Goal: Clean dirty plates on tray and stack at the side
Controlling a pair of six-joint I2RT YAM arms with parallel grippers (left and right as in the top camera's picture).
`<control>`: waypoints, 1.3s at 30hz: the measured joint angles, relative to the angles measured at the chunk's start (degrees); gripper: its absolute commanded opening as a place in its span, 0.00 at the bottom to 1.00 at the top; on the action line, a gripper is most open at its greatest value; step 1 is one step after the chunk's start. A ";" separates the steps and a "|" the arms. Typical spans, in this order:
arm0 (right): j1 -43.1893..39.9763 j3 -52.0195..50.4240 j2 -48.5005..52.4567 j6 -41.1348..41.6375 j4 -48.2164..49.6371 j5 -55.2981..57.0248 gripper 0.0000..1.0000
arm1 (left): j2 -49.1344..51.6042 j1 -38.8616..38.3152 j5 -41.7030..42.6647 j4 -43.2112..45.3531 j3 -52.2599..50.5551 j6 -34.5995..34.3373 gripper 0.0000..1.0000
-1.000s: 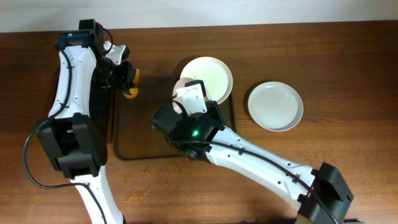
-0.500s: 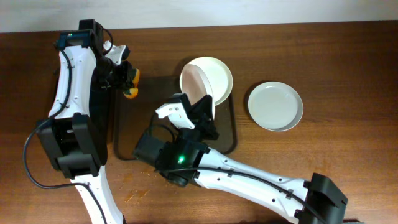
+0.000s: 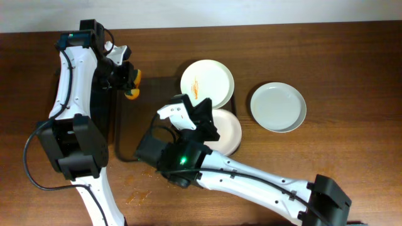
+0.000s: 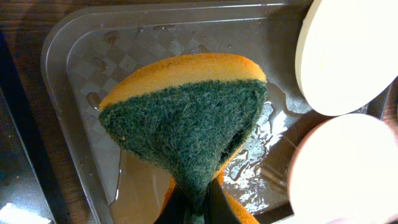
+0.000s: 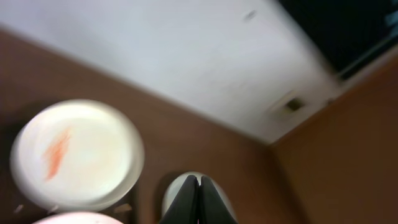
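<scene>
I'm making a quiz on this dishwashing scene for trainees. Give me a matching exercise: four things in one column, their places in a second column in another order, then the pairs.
Things
1. sponge
2. orange-smeared plate
3. clean plate
4. orange crumbs

Places
A. on the bare table, right of the tray
B. on the table on the tray's near side
C. pinched in the left gripper
D. over the tray's far right corner

Pairs: 1-C, 2-D, 3-A, 4-B
</scene>
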 measured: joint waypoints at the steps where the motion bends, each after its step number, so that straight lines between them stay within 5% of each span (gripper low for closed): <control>1: -0.90 0.00 -0.02 0.00 0.00 -3.72 0.04 | 0.00 0.00 0.00 0.00 0.00 0.00 0.01; 4: -4.61 0.00 -0.04 -0.02 0.00 -14.05 0.06 | 0.00 0.00 0.00 0.00 0.00 0.00 0.01; 8: -11.26 0.00 -0.07 0.11 -0.26 -29.20 0.25 | 0.00 0.00 0.00 0.00 0.00 0.00 0.01; 16: -31.26 -0.81 -0.09 0.15 -3.23 -71.10 0.42 | 0.00 0.00 0.00 0.02 0.00 0.00 0.01; 22: -34.75 -4.72 2.84 -1.29 -3.43 -86.09 0.57 | 0.00 0.00 0.00 0.00 0.00 0.00 0.01; 33: -34.60 -6.82 11.67 -1.64 -3.65 -93.53 0.59 | 0.00 0.00 0.02 0.00 0.00 0.00 0.01; 39: -34.60 -6.82 11.82 -1.68 -3.54 -94.12 0.27 | 0.00 -0.02 0.00 0.00 0.00 0.00 0.00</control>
